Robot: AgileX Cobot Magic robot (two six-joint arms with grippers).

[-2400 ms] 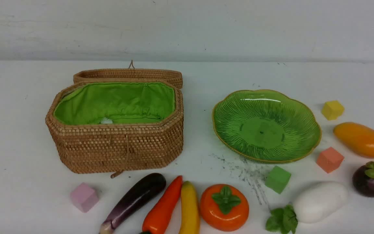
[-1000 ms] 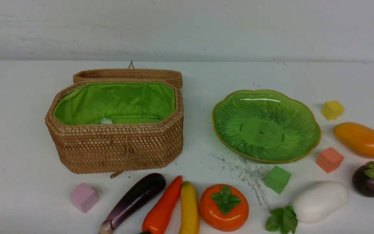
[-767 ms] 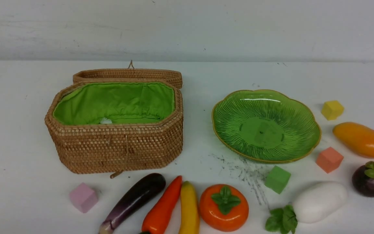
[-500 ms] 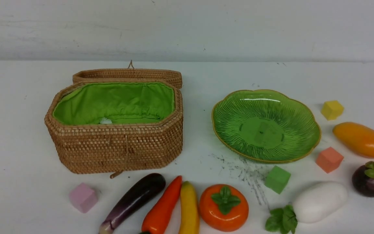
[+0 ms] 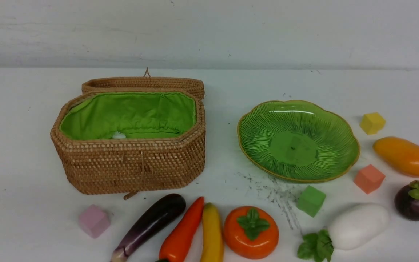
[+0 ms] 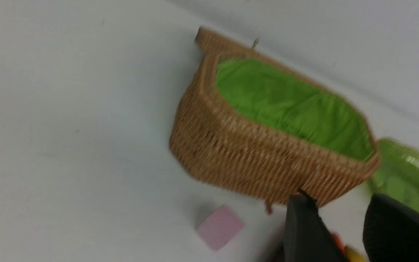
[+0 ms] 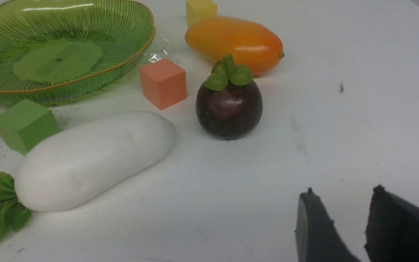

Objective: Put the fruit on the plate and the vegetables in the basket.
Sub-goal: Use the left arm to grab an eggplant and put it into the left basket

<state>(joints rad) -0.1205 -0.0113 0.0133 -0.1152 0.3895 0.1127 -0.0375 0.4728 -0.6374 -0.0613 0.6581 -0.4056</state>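
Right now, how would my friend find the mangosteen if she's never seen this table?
Find the big green plate on the right. Look past its right edge, nearer the robot than the long orange mango. The mangosteen is the small round one there: dark purple with a green leafy cap, unlike the white radish beside it.

You had a dark shape peek in at the table's [image 5: 20,182] near-left corner a second ago; it withdrew.
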